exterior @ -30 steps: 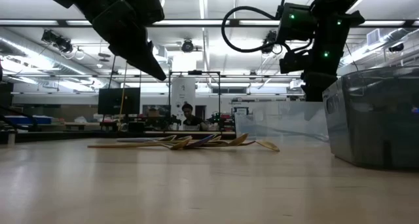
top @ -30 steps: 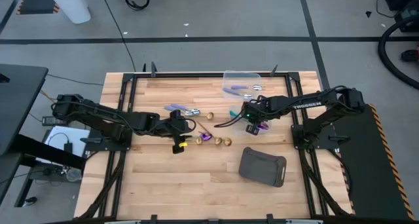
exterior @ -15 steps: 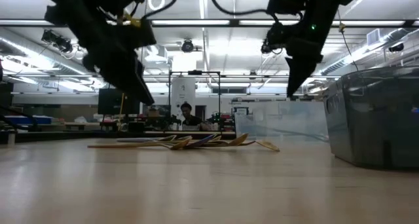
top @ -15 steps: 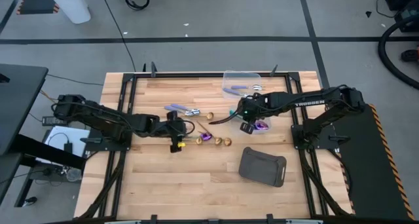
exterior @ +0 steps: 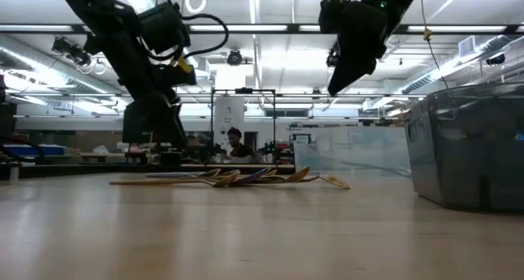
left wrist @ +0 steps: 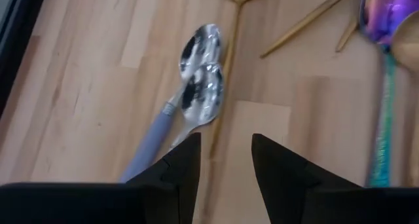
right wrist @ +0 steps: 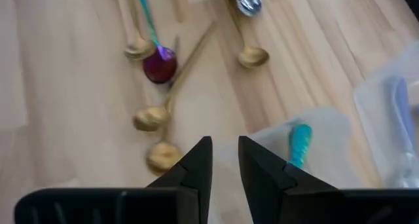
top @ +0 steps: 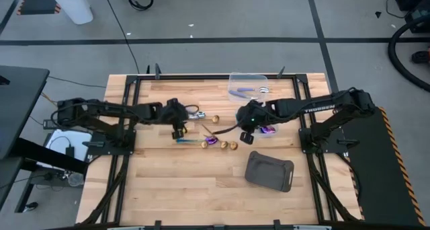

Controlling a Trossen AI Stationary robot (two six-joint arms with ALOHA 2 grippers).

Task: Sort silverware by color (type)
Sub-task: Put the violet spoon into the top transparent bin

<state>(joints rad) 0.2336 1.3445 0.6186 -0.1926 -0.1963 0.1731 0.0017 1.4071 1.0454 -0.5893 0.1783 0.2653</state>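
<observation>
Loose silverware lies flat on the wooden table's middle: two lilac-handled silver spoons [left wrist: 200,73], gold spoons [top: 232,146] and a rainbow spoon [right wrist: 159,65]. My left gripper [left wrist: 226,165] hovers open just short of the lilac spoons' bowls, slanting down, with nothing between its fingers. My right gripper [right wrist: 224,160] hangs high over the table between the gold spoons and a clear tub [top: 269,129]. Its fingers stand a little apart and hold nothing. In the low view the left gripper [exterior: 172,137] is low and the right gripper [exterior: 336,85] high.
A second clear tub [top: 248,85] with lilac spoons stands at the far edge. The tub beside my right gripper holds a teal-handled spoon [right wrist: 298,145]. A dark grey tray [top: 270,171] lies near the front right. Bare wood lies along the near edge.
My left gripper has swung toward the table's far edge and sunk, ending at the lilac spoons. My right gripper has risen and drawn away from the clear tub toward the table's left, tipping less steeply down. No silverware has moved.
</observation>
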